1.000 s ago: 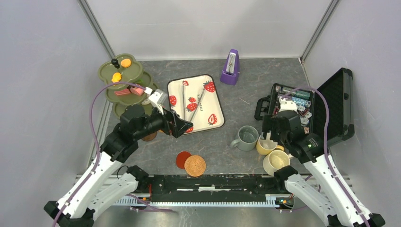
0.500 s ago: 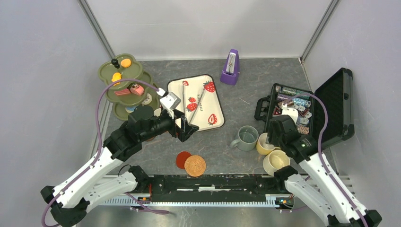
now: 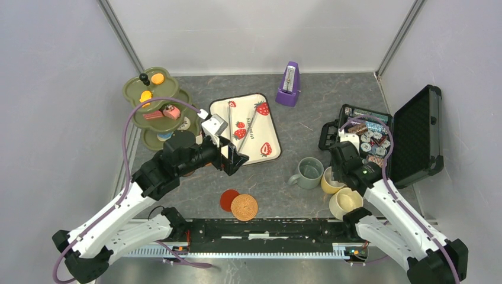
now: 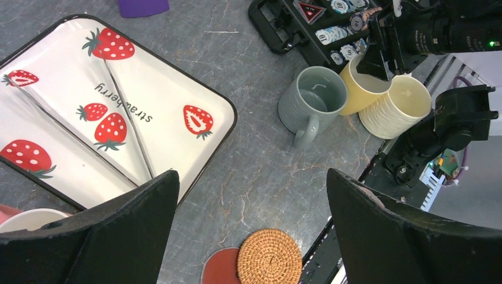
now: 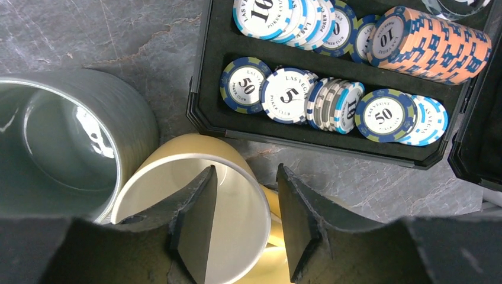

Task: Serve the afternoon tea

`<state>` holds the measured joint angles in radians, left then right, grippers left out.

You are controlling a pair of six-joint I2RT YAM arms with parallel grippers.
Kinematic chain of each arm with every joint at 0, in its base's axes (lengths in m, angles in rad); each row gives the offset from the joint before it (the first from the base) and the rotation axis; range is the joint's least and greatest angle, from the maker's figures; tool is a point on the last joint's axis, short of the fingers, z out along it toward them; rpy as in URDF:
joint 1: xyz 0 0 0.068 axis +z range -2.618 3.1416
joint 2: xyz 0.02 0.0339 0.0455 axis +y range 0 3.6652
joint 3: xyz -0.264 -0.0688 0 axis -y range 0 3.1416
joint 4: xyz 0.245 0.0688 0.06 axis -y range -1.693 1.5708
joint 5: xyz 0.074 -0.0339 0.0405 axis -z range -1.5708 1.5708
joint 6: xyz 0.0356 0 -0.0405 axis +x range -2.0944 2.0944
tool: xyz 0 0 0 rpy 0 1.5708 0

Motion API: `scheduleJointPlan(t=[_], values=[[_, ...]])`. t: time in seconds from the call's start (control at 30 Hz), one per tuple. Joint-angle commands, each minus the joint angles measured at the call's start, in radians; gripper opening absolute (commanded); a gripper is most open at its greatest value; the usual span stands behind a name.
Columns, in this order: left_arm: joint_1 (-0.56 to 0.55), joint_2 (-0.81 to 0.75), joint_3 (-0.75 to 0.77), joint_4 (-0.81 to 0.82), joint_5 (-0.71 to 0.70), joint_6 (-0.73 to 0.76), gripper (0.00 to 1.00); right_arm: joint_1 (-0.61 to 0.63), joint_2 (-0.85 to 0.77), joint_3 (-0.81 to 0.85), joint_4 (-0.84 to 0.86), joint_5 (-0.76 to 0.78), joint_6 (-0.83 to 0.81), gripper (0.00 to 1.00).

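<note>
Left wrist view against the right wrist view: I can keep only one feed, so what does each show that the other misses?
Only the left wrist view shows the strawberry tray, the woven coaster and the red coaster. Only the right wrist view shows the right claw straddling the rim of the yellow mug, one side inside and one outside. Both show the grey-green mug, the yellow mug and the black case of poker chips.
</note>
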<state>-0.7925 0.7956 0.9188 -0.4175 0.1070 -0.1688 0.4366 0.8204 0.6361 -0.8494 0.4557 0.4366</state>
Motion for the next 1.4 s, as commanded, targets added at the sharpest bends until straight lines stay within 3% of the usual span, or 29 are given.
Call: scheduleJointPlan(t=[0.0,0.2,0.57,1.0,1.27,1.37], values=[[-0.004,0.005,0.005,0.019,-0.011,0.058,1.00,0.002,0.027,-0.008,0.073,0.018,-0.030,0.47],[-0.004,0.013,0.005,0.022,-0.009,0.057,1.00,0.002,0.057,-0.019,0.156,-0.017,-0.068,0.40],[-0.004,0.023,0.001,0.020,-0.016,0.054,1.00,0.002,0.057,0.001,0.231,-0.041,-0.111,0.17],[-0.004,0.051,0.011,0.013,-0.029,0.035,1.00,0.003,0.023,0.171,0.219,-0.020,-0.185,0.00],[-0.004,0.098,0.035,-0.004,-0.029,0.012,1.00,0.002,-0.006,0.206,0.198,-0.018,-0.225,0.00],[-0.004,0.110,0.041,-0.010,-0.027,0.004,1.00,0.002,-0.009,0.196,0.170,0.009,-0.199,0.24]])
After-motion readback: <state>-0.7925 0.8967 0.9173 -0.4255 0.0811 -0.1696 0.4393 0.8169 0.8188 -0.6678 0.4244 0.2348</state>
